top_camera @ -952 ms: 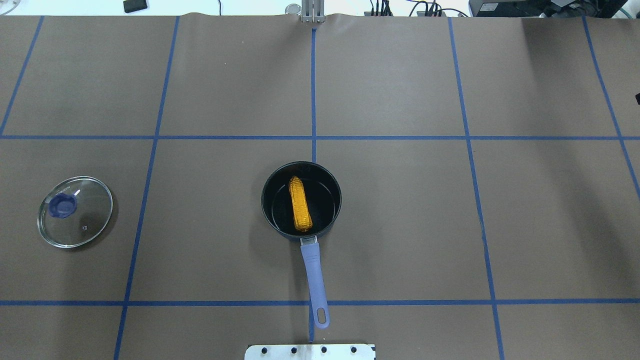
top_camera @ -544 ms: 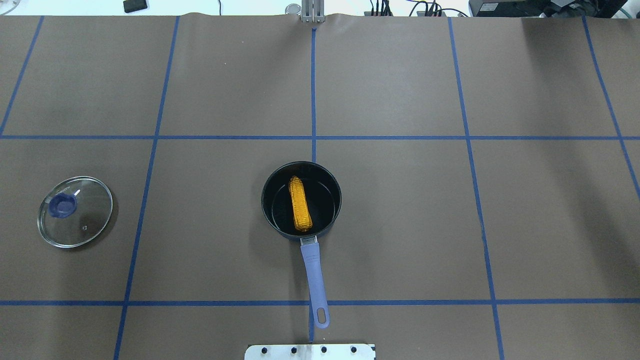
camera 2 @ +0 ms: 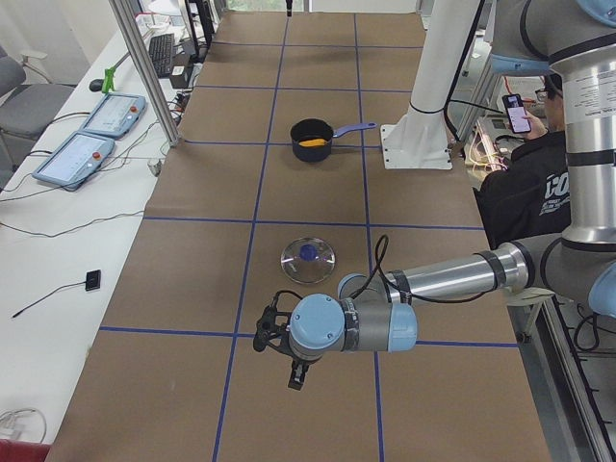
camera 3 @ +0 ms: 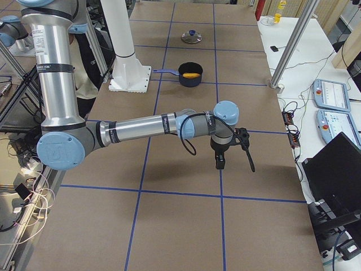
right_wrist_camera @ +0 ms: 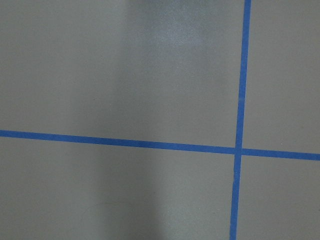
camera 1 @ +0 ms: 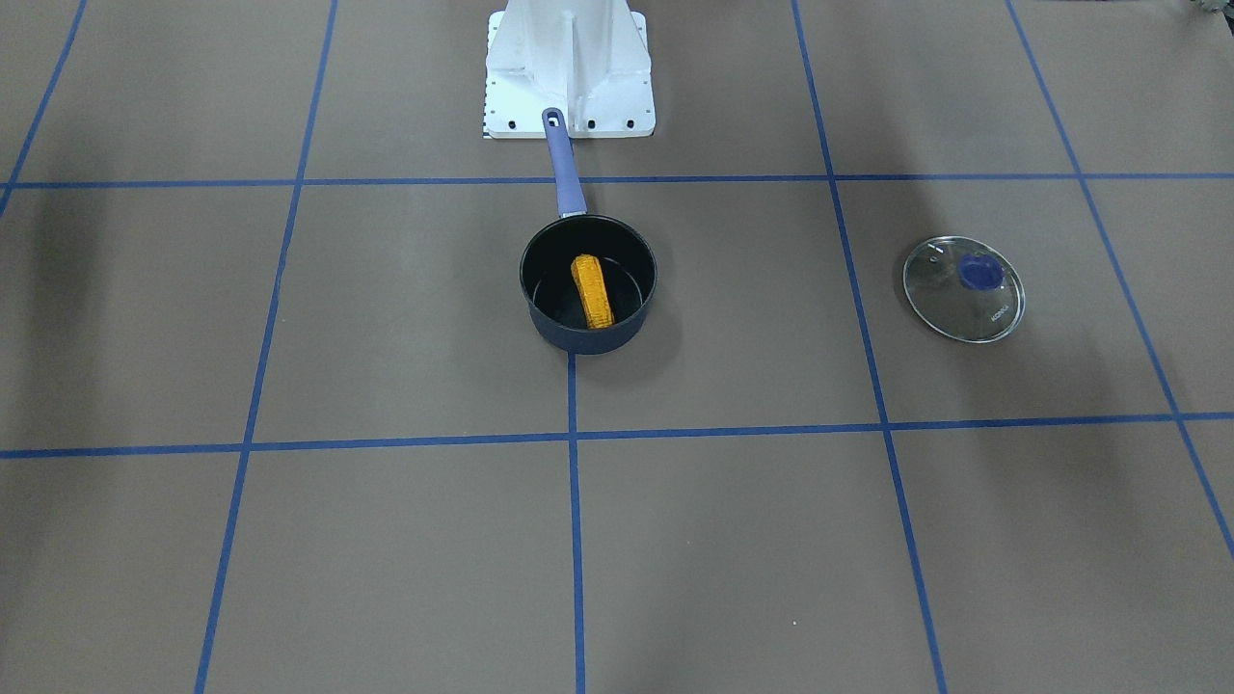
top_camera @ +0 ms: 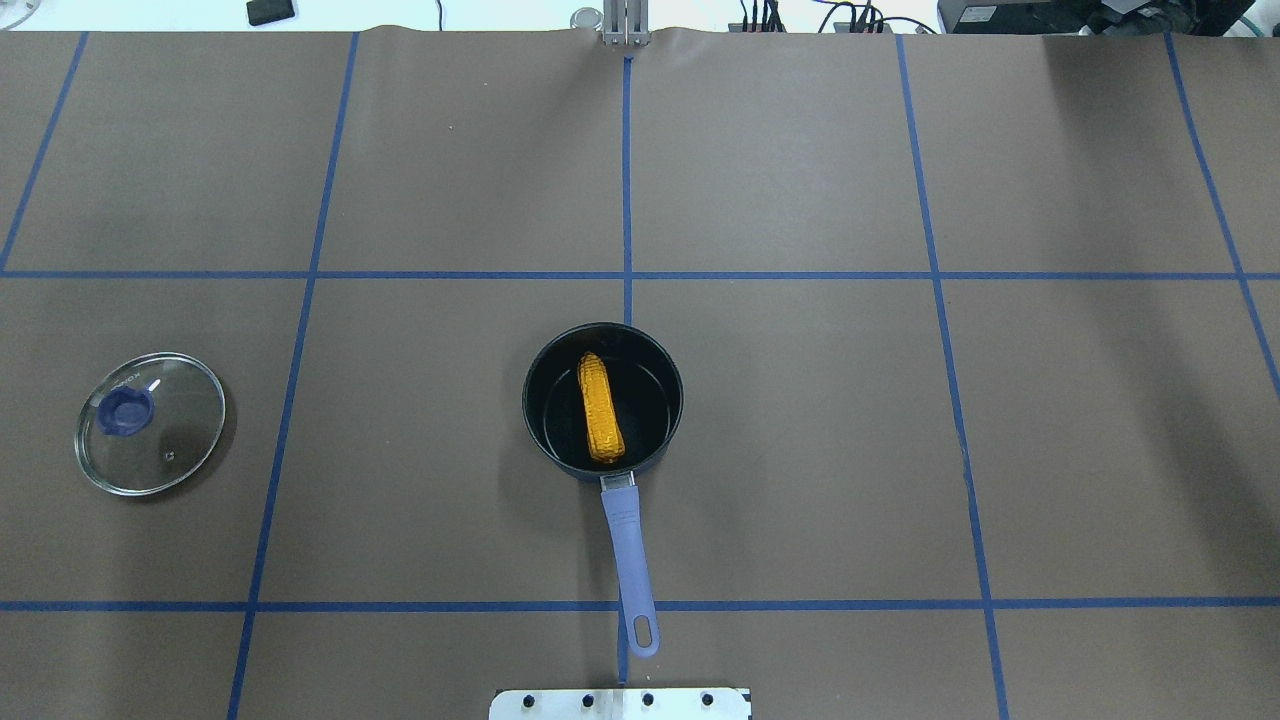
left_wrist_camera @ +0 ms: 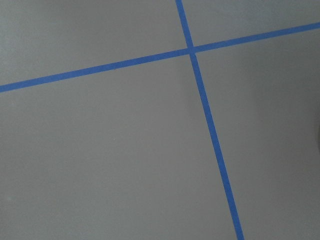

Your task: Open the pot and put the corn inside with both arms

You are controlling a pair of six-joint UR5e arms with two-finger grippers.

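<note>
The open dark blue pot (top_camera: pixel 655 400) stands at the table's middle, its purple handle (top_camera: pixel 628 545) pointing toward the robot's base. The yellow corn (top_camera: pixel 601 410) lies inside it, as the front view (camera 1: pixel 593 289) also shows. The glass lid (top_camera: pixel 150 423) with its blue knob lies flat far to the pot's left. My left gripper (camera 2: pixel 296 373) hangs over bare table beyond the lid, seen only in the left side view. My right gripper (camera 3: pixel 220 161) hangs over bare table far from the pot, seen clearly only in the right side view. I cannot tell whether either is open or shut.
The white base block (camera 1: pixel 569 67) stands just behind the pot's handle. Blue tape lines cross the brown table cover (top_camera: pixel 800 450). Both wrist views show only the table cover and tape. A seated person (camera 2: pixel 525 183) is beside the table, with control pendants (camera 2: pixel 77 159) on the side bench.
A small dark piece at the right edge of the overhead view has gone out of view. The pot, corn and lid have not moved.
</note>
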